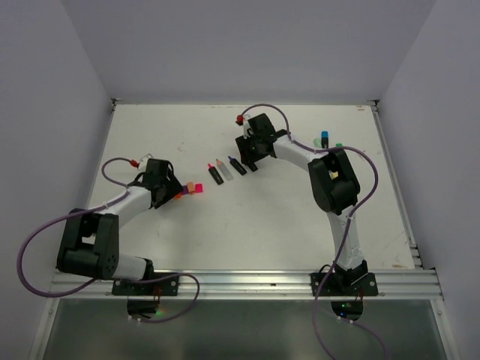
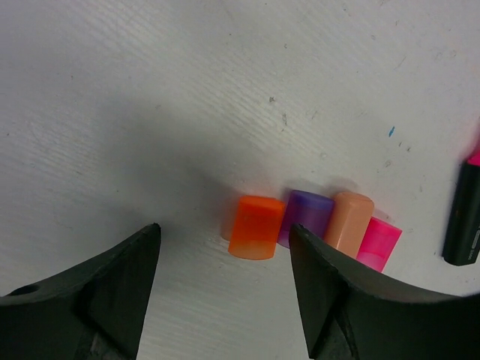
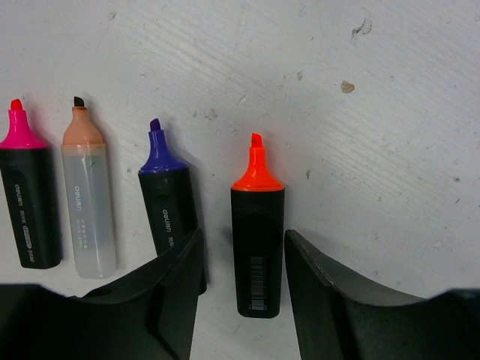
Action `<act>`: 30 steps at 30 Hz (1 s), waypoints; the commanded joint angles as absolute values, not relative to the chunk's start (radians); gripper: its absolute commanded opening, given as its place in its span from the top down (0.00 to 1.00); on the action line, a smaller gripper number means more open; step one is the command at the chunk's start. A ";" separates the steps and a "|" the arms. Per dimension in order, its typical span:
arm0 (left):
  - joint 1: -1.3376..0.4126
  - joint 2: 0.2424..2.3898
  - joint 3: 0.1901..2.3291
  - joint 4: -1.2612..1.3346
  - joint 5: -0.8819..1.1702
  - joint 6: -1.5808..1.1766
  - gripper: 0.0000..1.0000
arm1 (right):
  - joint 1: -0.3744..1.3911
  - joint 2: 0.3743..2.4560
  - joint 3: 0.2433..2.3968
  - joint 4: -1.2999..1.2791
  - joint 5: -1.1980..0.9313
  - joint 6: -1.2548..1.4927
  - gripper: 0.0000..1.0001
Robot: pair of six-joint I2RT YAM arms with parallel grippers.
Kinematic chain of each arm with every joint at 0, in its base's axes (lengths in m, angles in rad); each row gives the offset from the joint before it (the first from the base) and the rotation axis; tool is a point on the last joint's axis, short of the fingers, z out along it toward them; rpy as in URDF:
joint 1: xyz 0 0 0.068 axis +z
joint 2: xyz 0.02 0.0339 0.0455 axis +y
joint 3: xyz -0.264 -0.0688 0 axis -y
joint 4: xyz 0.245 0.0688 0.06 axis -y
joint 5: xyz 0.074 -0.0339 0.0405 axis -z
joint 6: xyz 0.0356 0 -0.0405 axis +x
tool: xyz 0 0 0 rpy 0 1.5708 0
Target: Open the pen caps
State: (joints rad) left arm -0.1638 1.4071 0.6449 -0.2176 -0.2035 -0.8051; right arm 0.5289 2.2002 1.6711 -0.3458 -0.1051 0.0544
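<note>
Four loose pen caps lie side by side on the white table: orange, purple, peach and pink. My left gripper is open just short of the orange cap, touching nothing. From above, the caps sit right at the left gripper. My right gripper stands open around the black body of the uncapped orange highlighter, with a gap on the left side only. Uncapped purple, peach and pink highlighters lie to its left.
The uncapped highlighters lie in a row at mid-table beside the right gripper. A blue-topped marker and a green one sit at the back right behind the right arm. White walls enclose the table.
</note>
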 commanded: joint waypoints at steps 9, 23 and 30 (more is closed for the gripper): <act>-0.156 1.237 0.678 -0.354 -0.273 -0.819 0.01 | 0.506 1.996 1.577 -0.284 -0.061 0.120 0.39; -0.273 1.124 0.756 -0.166 -0.005 -0.707 0.04 | 0.243 1.848 1.485 -0.445 0.141 0.164 0.41; -0.359 1.186 0.764 -0.049 0.083 -0.707 0.05 | 0.190 1.950 1.536 -0.486 0.213 0.124 0.43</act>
